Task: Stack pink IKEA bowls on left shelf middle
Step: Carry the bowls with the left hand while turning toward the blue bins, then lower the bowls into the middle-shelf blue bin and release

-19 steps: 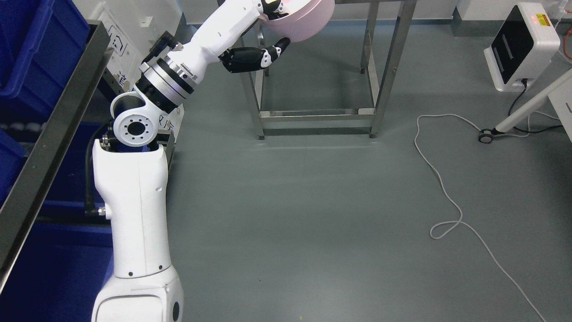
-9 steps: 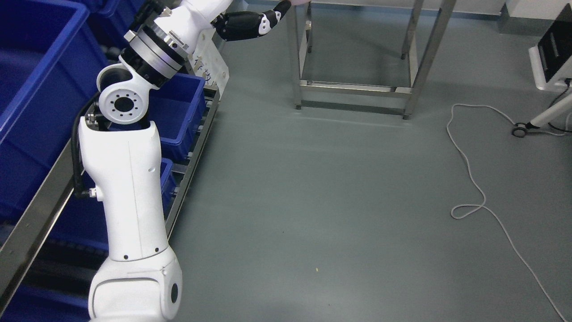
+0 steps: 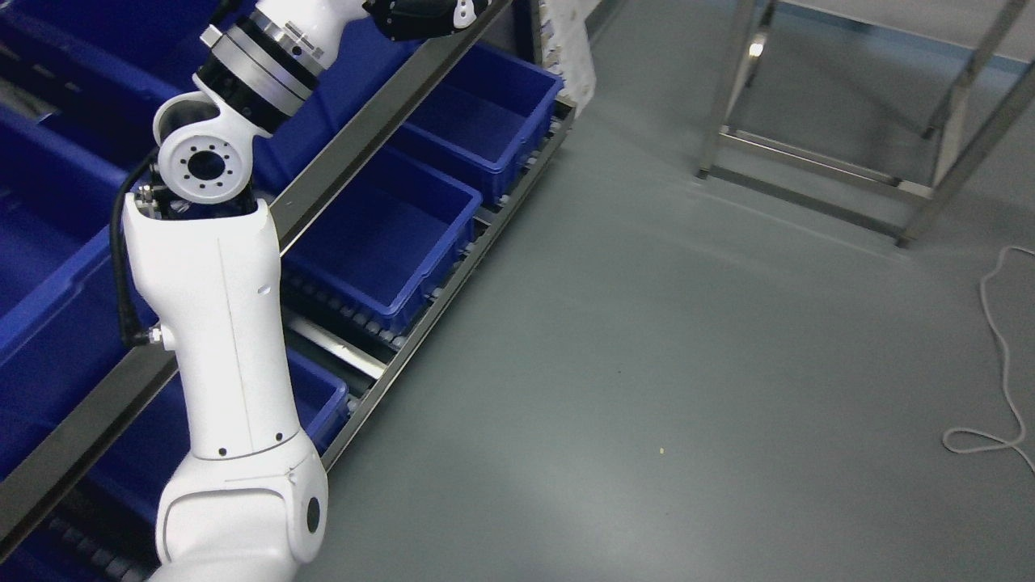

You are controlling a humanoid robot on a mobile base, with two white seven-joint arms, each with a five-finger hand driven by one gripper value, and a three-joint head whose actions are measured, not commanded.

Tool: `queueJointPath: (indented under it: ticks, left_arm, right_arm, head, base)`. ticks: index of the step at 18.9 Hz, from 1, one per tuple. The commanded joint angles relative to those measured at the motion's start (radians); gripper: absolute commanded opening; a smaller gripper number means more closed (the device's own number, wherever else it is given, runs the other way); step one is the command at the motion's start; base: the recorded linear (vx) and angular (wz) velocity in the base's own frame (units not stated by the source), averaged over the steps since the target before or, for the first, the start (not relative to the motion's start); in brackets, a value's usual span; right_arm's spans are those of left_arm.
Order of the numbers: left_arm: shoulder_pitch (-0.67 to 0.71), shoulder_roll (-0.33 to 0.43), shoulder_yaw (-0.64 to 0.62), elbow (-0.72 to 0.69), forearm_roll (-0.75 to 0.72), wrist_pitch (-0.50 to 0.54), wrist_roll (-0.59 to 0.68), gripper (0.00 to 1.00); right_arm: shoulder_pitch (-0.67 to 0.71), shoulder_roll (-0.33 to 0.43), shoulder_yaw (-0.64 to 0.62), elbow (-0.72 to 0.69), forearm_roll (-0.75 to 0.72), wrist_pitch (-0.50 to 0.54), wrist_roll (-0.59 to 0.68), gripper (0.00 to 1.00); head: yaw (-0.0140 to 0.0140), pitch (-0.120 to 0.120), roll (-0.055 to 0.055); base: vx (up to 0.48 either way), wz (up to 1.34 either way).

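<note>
My left arm (image 3: 218,323) rises from the bottom left along the shelf front. Only a black part of my left hand (image 3: 420,16) shows at the top edge, above the slanted metal shelf rail (image 3: 356,153); the rest is cut off. No pink bowl is in view now. The shelf at left holds blue bins on several levels, among them an empty one (image 3: 380,234) and another empty one (image 3: 477,121) on the low level. My right arm is out of view.
A steel table frame (image 3: 817,166) stands on the grey floor at the upper right. A white cable (image 3: 999,356) loops at the right edge. A printed sheet (image 3: 566,40) hangs at the shelf's far end.
The whole picture has swung toward the shelf, so the camera has moved. The pink bowl held by my left hand has left the frame at the top; the blue bins now fill the left.
</note>
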Motion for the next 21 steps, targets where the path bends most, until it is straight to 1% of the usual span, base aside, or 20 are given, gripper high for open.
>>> queueJointPath:
  ticks: [1,3,4,9,11,13,16,18,21]
  left_arm:
    - [-0.010,0.076,0.044,0.004,-0.045,0.023,-0.001,0.04]
    - [-0.008,0.128,0.047,0.015,-0.047,0.037,-0.003,0.04]
    - [-0.007,0.169,0.047,0.022,-0.050,0.043,-0.001,0.04]
    - [0.009,0.266,0.032,0.097,-0.107,0.045,-0.003,0.04]
    - [0.012,0.300,-0.002,0.117,-0.131,0.045,-0.007,0.04]
    - [0.021,0.308,-0.048,0.117,-0.147,0.045,-0.026,0.04]
    - [0.032,0.288,-0.100,0.128,-0.209,0.045,-0.038,0.04]
    - [0.027,0.247,-0.125,0.130,-0.228,0.045,-0.038,0.04]
    - [0.021,0.207,-0.145,0.134,-0.229,0.045,-0.038,0.04]
  right_arm:
    - [0.000,-0.017,-0.011,0.000,0.008,0.001,0.001,1.00]
    - [0.000,-0.017,-0.011,0.000,0.008,0.001,0.001,1.00]
    - [0.000,-0.017,-0.011,0.000,0.008,0.001,0.001,1.00]
    - [0.000,-0.017,-0.011,0.000,0.008,0.001,0.001,1.00]
    - [0.000,-0.017,-0.011,0.000,0.008,0.001,0.001,1.00]
    - [0.000,-0.017,-0.011,0.000,0.008,0.001,0.001,1.00]
    - [0.000,-0.017,-0.011,0.000,0.008,0.001,0.001,1.00]
    - [0.000,-0.017,-0.011,-0.001,0.008,0.001,0.001,1.00]
    - [0.000,-0.017,-0.011,0.000,0.008,0.001,0.001,1.00]
  head:
    - [0.0000,0.000,0.000]
    - [0.0000,0.000,0.000]
    - [0.0000,0.000,0.000]
    - [0.0000,0.000,0.000]
    - [0.0000,0.000,0.000]
    - [0.0000,0.000,0.000]
    - [0.0000,0.000,0.000]
    - [0.0000,0.000,0.000]
    - [0.0000,0.000,0.000]
  base:
    - [-0.164,0.83]
    - [-0.161,0.86]
    - [-0.158,0.90]
    - [-0.071,0.86]
    - [-0.017,0.70]
    - [0.012,0.59]
    - [0.045,0.49]
    - [0.075,0.46]
    - [0.086,0.41]
